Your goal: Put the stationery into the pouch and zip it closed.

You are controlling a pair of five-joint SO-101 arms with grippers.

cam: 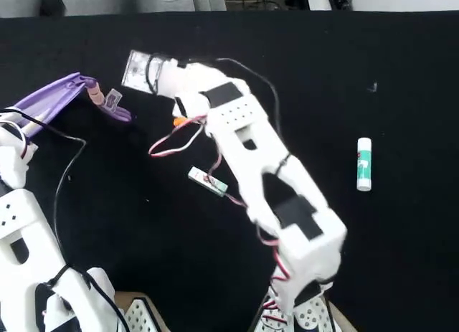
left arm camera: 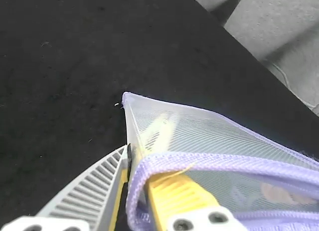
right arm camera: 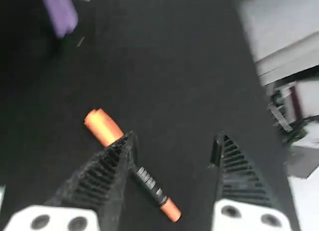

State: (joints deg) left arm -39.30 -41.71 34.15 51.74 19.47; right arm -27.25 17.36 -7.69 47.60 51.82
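The purple mesh pouch (cam: 54, 99) lies at the table's back left, its mouth towards the middle, with a pink item (cam: 95, 94) at the opening. My left gripper (left arm camera: 130, 156) is shut on the pouch's (left arm camera: 209, 141) zipper edge, and something yellow shows inside. An orange marker (right arm camera: 104, 127) lies on the table, partly under one finger of my right gripper (right arm camera: 174, 141), which is open just above it. From above, the marker (cam: 179, 120) peeks out beside the right arm (cam: 229, 124). A white and green glue stick (cam: 364, 163) lies far right.
A small white-green piece (cam: 208, 181) lies near the right arm's cables at mid-table. The right arm stretches diagonally across the centre. Black tabletop (cam: 373, 74) stretches open to the right and back. The left arm's base (cam: 29, 260) stands at the front left.
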